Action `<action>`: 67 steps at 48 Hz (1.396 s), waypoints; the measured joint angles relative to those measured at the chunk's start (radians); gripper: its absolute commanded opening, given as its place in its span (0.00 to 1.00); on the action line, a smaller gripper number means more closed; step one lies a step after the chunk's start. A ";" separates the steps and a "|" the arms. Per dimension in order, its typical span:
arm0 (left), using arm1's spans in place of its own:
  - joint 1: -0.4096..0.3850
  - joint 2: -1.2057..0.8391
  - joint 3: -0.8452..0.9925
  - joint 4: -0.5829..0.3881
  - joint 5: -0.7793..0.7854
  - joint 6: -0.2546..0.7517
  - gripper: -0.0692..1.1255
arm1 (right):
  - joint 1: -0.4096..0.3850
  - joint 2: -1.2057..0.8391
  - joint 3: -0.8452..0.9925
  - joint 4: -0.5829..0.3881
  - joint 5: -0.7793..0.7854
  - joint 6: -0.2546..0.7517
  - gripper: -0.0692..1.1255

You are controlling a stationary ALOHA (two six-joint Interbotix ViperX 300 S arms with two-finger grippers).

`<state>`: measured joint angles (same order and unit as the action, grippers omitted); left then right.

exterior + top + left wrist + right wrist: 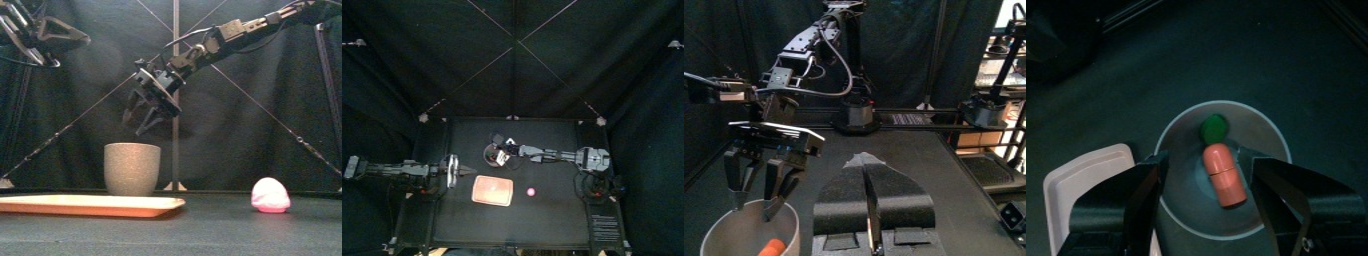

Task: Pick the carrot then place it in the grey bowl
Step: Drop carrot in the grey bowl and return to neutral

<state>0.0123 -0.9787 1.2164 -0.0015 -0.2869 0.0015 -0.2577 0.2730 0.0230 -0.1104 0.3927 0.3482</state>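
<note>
One orange toy carrot (1224, 175) with a green top lies inside the tall grey speckled cup (132, 168), free of any grip. You will note the right gripper (143, 127) hanging over the cup's mouth, jaws spread and empty. The flat pink tray (80, 206) lies before the cup, a rounded pink toy (271, 195) to its right. The left gripper (867, 165) rests at the table's left, jaws closed on nothing

Above grey bowl (132, 168), right gripper (144, 120)
</note>
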 measured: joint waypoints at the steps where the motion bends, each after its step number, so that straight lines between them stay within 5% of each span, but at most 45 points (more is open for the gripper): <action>1: 0.000 0.000 0.000 0.000 0.000 0.000 0.03 | 0.000 -0.012 0.009 -0.008 0.002 0.000 0.82; 51: 0.000 -0.015 0.012 0.005 0.000 0.000 0.03 | 0.173 -1.132 0.983 -0.173 -0.555 0.008 0.82; 67: -0.002 -0.018 0.012 0.005 0.000 0.000 0.03 | 0.172 -1.266 1.126 -0.175 -0.660 0.009 0.82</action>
<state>0.0107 -0.9971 1.2287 0.0031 -0.2869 0.0015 -0.0859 -0.9925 1.1490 -0.2853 -0.2669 0.3574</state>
